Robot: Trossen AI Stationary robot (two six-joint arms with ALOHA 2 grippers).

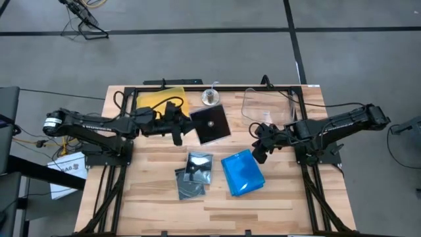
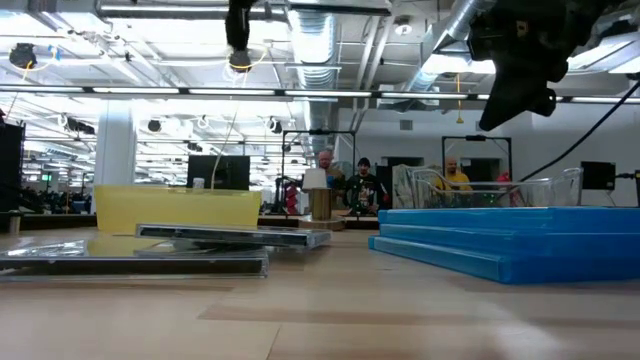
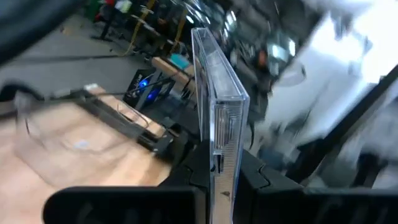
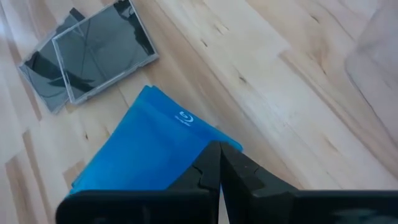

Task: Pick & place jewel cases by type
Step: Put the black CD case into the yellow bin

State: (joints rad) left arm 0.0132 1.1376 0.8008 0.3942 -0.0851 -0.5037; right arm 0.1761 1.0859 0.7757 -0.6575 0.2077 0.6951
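The left gripper is clamping a black case beside the yellow tray. The right gripper, jaws closed and empty, is hovering beside the blue cases.

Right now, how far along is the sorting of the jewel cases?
Nothing looks sorted yet. In hand: the left gripper is shut on a black jewel case, held above the table near the yellow tray. The right gripper is shut and empty above the blue cases. Left: those blue cases and the grey cases on the table.
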